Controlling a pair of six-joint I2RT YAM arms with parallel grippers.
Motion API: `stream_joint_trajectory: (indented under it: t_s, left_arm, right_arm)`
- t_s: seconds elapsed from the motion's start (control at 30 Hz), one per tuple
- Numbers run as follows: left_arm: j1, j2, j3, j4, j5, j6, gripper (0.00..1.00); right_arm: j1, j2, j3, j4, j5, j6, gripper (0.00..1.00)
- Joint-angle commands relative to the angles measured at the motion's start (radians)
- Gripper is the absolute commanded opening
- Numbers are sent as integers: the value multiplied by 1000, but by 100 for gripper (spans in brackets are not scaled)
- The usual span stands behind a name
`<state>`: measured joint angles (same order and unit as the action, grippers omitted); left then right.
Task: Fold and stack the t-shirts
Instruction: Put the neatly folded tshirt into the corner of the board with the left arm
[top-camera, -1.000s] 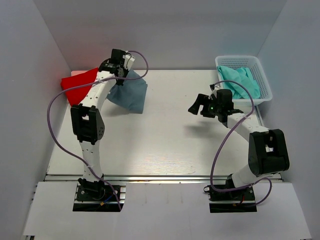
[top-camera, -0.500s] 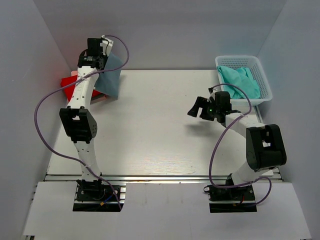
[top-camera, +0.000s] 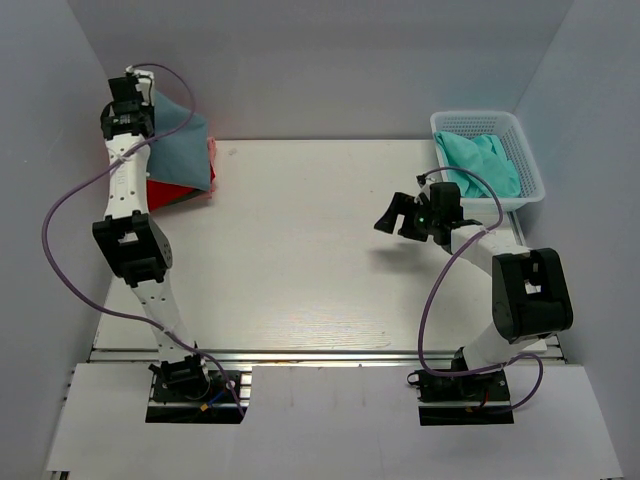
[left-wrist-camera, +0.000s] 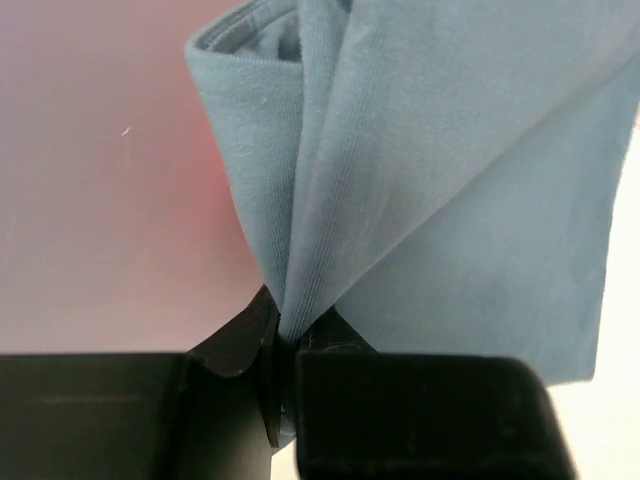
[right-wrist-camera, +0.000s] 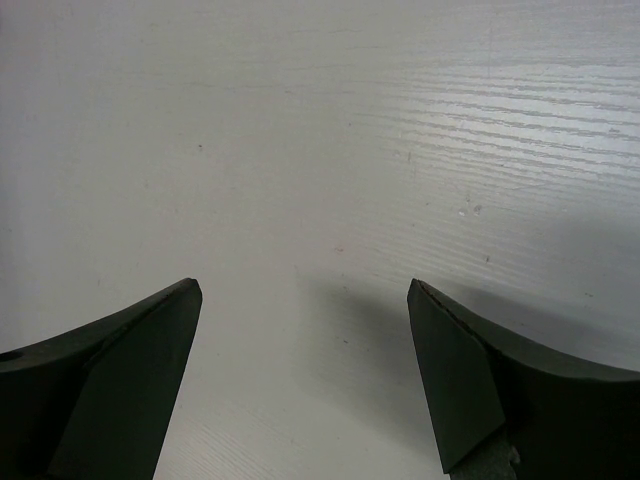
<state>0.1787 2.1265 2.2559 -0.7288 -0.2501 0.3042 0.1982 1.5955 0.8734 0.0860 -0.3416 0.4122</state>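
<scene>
**Soft load, firm pinch**

The left gripper (left-wrist-camera: 283, 345) clamps a fold of the soft dusty blue-grey cloth t-shirt (left-wrist-camera: 440, 200), hanging over the folded red t-shirt (top-camera: 170, 192); light, limp, best gripped at folded edges; the right gripper (right-wrist-camera: 303, 287) gapes empty, well apart.

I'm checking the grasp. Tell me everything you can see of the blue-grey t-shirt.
The blue-grey t-shirt is soft, fine-knit cloth, folded into layers with a hemmed edge showing. The left gripper is shut on one bunched fold. It hangs over the red t-shirt at the far-left corner of the table; whether they touch is unclear.
</scene>
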Motion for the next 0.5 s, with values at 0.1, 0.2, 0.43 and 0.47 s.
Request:
stream_joint_trajectory:
  t_s: [0.1, 0.2, 0.43, 0.47]
  left_arm:
    - [99, 74, -9, 78, 126, -109, 0]
    - [119, 125, -19, 97, 153, -135, 1]
    - [130, 203, 46, 75, 146, -160, 51]
    - [130, 204, 47, 66, 146, -160, 74]
  right_arm:
    - [3, 26, 64, 17, -17, -4, 89]
    - [3, 35, 84, 1, -23, -9, 89]
    - [3, 41, 99, 1, -31, -16, 88]
    - [6, 41, 98, 1, -34, -16, 88]
